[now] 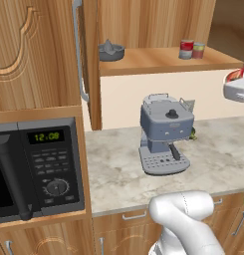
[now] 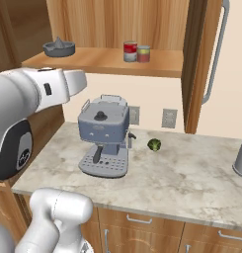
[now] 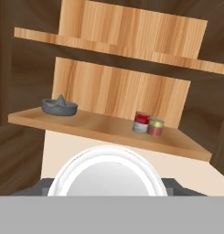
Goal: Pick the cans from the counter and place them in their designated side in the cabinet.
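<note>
The cabinet [image 1: 158, 62] stands open, its door [image 1: 79, 55] swung left. On its shelf's right side a bright red can with a white label [image 1: 186, 49] [image 2: 130, 51] [image 3: 141, 122] stands beside a yellow-and-red-labelled can [image 1: 198, 50] [image 3: 155, 127]. My gripper [image 3: 109, 187] is raised in front of the shelf, facing it from some way off. It looks shut on the second can [image 3: 108, 176], whose pale round end sits between the dark fingers [image 3: 44, 186]. A red sliver of that can [image 1: 235, 75] shows at the right edge. The counter [image 2: 191, 173] lies below.
A grey coffee machine [image 1: 163, 134] [image 2: 105, 138] stands mid-counter. A small green vegetable [image 2: 153, 145] lies right of it and a grey vessel [image 2: 241, 158] is at the far right. A juicer [image 1: 111, 51] sits on the shelf's left. A microwave [image 1: 39, 169] is at the left.
</note>
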